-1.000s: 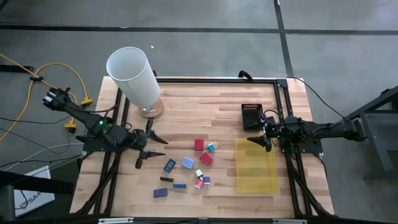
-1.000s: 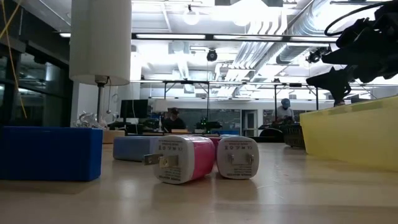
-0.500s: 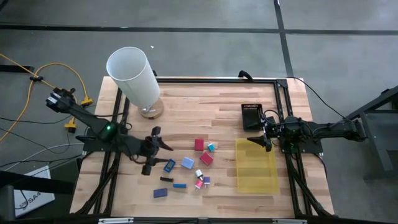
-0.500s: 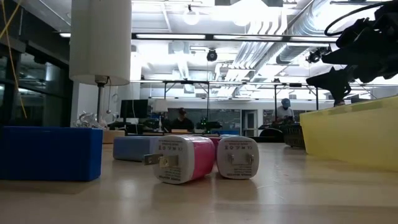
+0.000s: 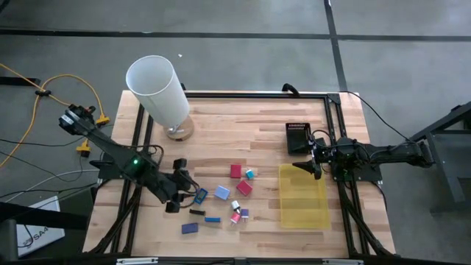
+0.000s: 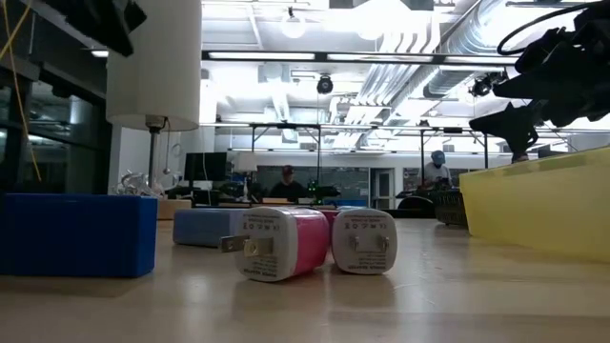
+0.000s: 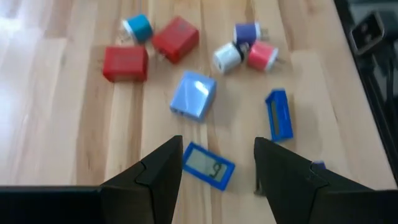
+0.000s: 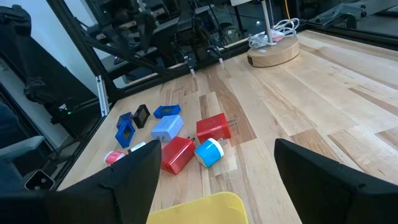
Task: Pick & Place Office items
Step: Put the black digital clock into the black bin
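Note:
The office items lie loose on the wooden table: two red blocks (image 7: 176, 38), a cyan piece (image 7: 137, 26), a light-blue block (image 7: 193, 95), white, pink and purple plugs (image 7: 261, 55), a blue strip (image 7: 278, 115) and a small blue piece with a display (image 7: 208, 165). My left gripper (image 5: 182, 193) hangs open above the table, slanting down. In the left wrist view its fingers (image 7: 163, 171) stand either side of the display piece (image 5: 201, 196), apart from it. My right gripper (image 5: 305, 166) waits open at the yellow tray's far end.
The yellow translucent tray (image 5: 303, 197) lies at the right. A tall white cylinder (image 5: 157, 91) on a round wooden base stands far left. A black box (image 5: 296, 137) sits beside the right arm. A dark blue block (image 5: 189, 228) lies near the front edge.
My left gripper has moved toward the table's near edge and down, tipping from nearly level to slanting down and rolling somewhat. It now stands over the blue display piece. The items have stayed in place.

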